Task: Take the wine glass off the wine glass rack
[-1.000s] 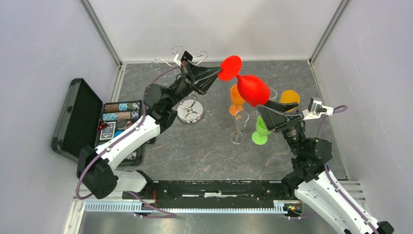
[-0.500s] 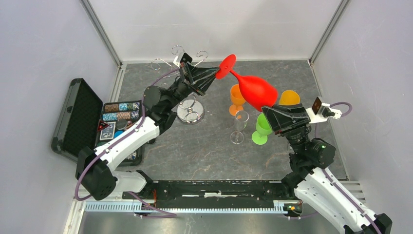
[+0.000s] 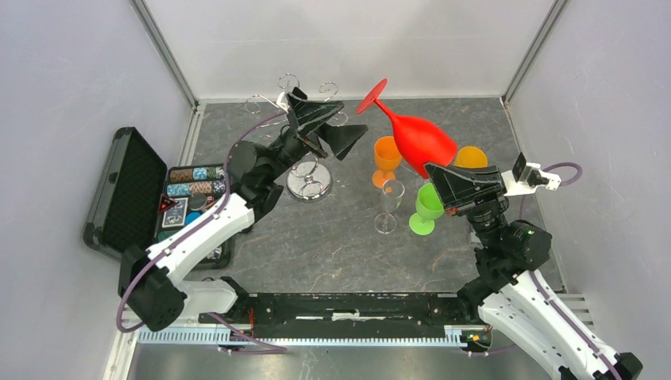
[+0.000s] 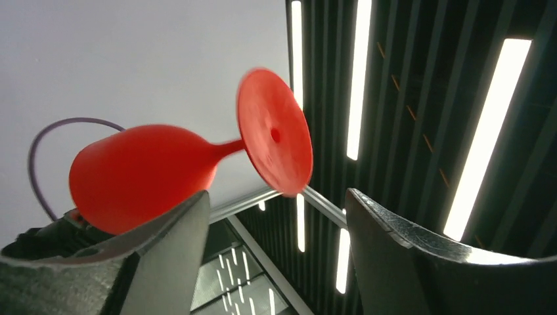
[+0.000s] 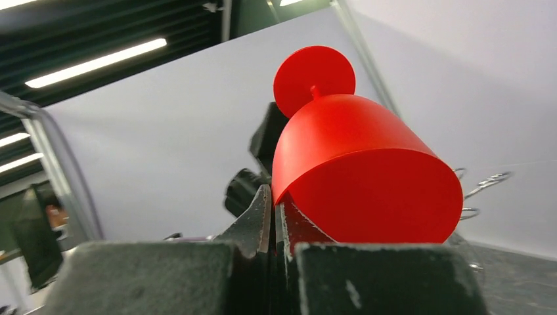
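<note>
The red wine glass [image 3: 417, 141] hangs in the air, tilted, its foot toward the back left. My right gripper [image 3: 430, 168] is shut on its rim; in the right wrist view the rim wall [image 5: 361, 170] sits pinched between the right gripper [image 5: 274, 197] jaws. My left gripper [image 3: 354, 119] stands open just left of the foot, touching nothing. From the left wrist the glass [image 4: 138, 174] floats above the open left gripper [image 4: 277, 193]. The chrome wine glass rack [image 3: 310, 188] stands behind the left arm, its curled arms empty.
An orange glass [image 3: 386, 154], a clear glass [image 3: 391, 202], a green glass [image 3: 427, 210] and a yellow-orange glass [image 3: 472, 157] stand on the table under the red one. An open black case [image 3: 126, 190] with poker chips lies at the left. Enclosure walls stand close by.
My left gripper opened and let go of the glass's foot. My right gripper closed on the rim, and the glass shifted slightly right, its foot tipping up.
</note>
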`<state>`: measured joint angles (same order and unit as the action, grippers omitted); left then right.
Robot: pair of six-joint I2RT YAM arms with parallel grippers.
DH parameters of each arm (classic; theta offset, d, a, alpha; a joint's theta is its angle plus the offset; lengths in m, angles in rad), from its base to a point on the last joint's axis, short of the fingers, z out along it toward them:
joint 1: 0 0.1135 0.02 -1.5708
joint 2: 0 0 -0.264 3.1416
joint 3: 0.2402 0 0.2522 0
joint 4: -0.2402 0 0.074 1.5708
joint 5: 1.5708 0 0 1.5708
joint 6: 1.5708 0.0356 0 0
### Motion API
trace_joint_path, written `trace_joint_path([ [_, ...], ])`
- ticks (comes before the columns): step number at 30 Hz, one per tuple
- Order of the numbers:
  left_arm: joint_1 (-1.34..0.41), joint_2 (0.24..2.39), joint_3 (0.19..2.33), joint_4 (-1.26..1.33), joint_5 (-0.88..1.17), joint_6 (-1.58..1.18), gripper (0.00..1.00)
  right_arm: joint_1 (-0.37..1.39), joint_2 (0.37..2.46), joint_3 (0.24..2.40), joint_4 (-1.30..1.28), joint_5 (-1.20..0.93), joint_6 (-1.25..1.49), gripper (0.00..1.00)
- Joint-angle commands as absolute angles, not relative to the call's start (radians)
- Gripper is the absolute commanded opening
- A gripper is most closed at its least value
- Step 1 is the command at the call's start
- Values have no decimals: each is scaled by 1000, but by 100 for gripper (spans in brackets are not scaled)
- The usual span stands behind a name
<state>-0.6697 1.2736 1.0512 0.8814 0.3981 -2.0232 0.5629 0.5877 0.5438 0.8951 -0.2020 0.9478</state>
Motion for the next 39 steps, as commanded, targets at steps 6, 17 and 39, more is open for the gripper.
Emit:
trace_joint_path([
  [6, -663, 1073, 993, 624, 375, -1646, 100, 561, 473, 713, 379, 57, 592, 0],
  [17, -644, 1003, 1096, 27, 437, -938, 100, 562, 640, 1122, -564, 391, 217, 0],
  [39, -646, 935, 1036, -369, 168, -516, 100, 561, 747, 1253, -1219, 456, 386, 0],
])
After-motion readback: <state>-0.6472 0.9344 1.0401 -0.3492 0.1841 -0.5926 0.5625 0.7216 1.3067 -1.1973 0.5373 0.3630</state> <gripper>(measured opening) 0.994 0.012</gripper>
